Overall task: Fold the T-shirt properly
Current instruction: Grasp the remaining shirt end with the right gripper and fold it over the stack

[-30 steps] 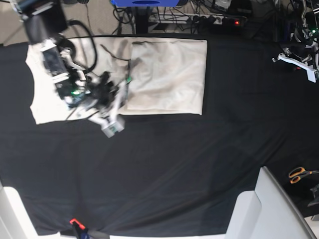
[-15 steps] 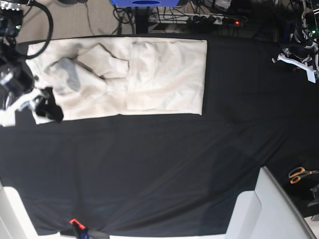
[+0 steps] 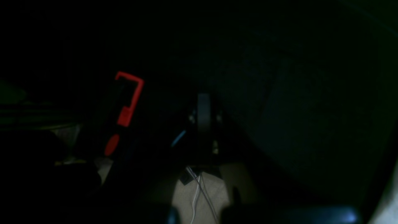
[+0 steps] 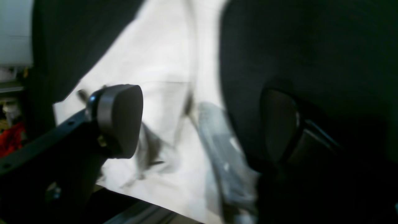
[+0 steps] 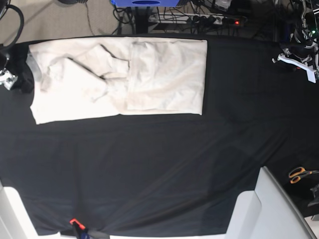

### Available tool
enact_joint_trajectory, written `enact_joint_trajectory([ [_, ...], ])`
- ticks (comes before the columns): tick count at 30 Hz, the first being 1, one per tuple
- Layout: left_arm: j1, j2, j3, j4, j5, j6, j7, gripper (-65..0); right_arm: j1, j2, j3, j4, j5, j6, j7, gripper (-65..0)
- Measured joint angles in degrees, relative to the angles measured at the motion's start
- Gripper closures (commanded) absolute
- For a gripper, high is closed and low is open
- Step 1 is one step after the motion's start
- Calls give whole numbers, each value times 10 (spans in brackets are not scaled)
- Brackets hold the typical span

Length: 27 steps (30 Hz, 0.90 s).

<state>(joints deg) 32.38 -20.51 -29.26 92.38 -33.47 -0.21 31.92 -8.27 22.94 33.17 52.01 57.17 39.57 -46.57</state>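
A black cloth-covered counter [image 5: 159, 169] lies largely bare below the partly folded cream short-sleeved cotton T-shirt [image 5: 149, 74] along its far edge. The right tool [image 4: 199, 124] hangs released beside the shirt's edge; the left tool is shut.

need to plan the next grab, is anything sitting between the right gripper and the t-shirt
Nothing visible does. In the base view the right gripper sits at the table's left edge, right beside the T-shirt, with only bare black table cover around. The right wrist view shows its open jaws with the cream cloth directly beyond and no other object between.
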Motion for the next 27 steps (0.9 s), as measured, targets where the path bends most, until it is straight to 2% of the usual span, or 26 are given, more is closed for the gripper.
enact_joint_trajectory([
  [5,0,0,0,0,0,0,0,0,6,-6,0,-10,-19,2,-3,-542],
  [12,0,1,0,0,0,2,0,0,1,-38,-16,45,-19,6,-75,-542],
  [17,0,0,0,0,0,2,0,0,-2,-36,-42,53,-16,6,-75,-536],
  [23,-5,10,0,-3,0,2,0,0,-2,-49,-72,54,-14,5,-70,-378],
  [27,-8,13,0,-15,0,0,0,0,0,-48,-87,54,-14,5,-71,-371],
])
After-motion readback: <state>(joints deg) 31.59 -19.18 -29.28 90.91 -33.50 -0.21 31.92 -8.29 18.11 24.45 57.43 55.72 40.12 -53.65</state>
